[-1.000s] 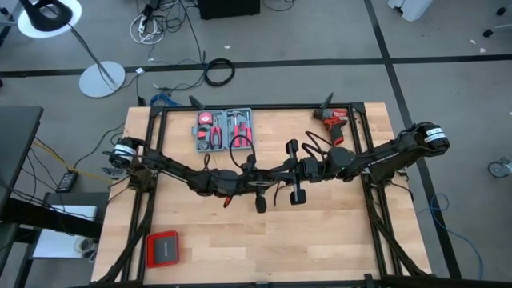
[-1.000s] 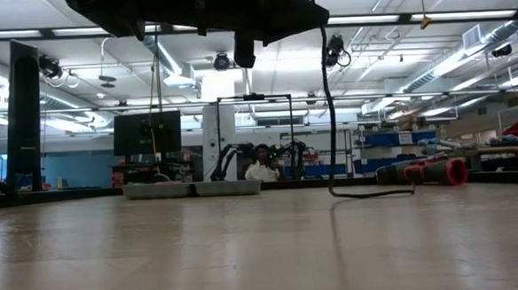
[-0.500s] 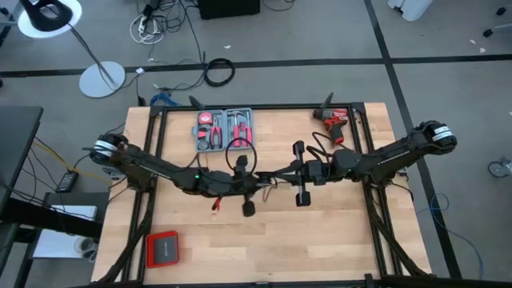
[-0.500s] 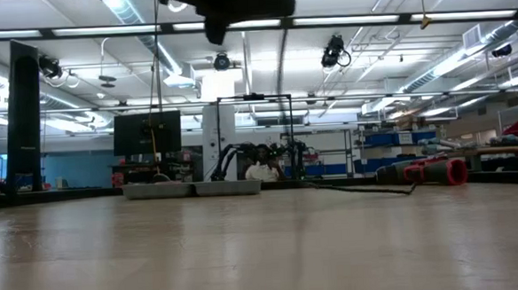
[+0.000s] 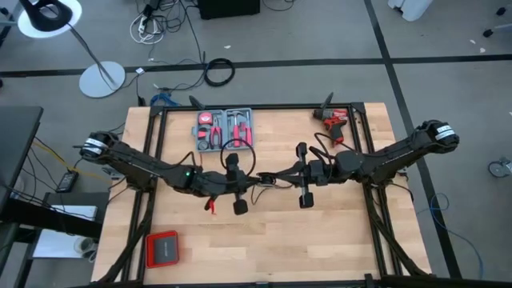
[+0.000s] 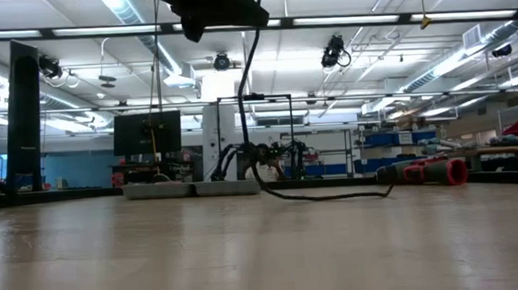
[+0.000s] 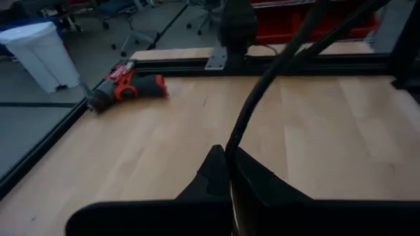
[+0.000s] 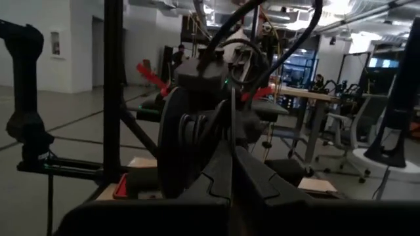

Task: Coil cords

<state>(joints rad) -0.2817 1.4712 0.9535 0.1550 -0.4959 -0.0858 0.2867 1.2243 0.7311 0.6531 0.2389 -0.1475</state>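
The cord (image 6: pixel 249 92) is a thin black cable. It drops from my left gripper (image 7: pixel 230 157) to the table, and its lower stretch (image 6: pixel 333 194) lies on the wood, running toward the red drill. My left gripper (image 5: pixel 264 179) hangs above the table's middle, shut on the cord. My right gripper (image 5: pixel 286 172) faces it tip to tip from the right, also above the table. The right wrist view shows my right gripper (image 8: pixel 231 154) with its fingers shut. No plug block can be made out. My left gripper pinches the cord (image 7: pixel 231 149) between its two fingertips, coming nearly level from the table's left. From the tips the cord (image 7: pixel 262 85) runs on ahead, and another stretch hangs slack down to the table. My right gripper may or may not touch the cord: I cannot tell.
An open grey tool case (image 5: pixel 225 128) lies at the far middle. A red drill (image 5: pixel 334 120) lies at the far right. A red-and-black box (image 5: pixel 162 249) sits near the front left corner. Black frame rails (image 5: pixel 264 108) run along the table's edges.
My left gripper has gone toward the table's left edge, its tip lifting toward level. The cord's hanging stretch has moved left with it. The part lying on the table has slid left, away from the drill.
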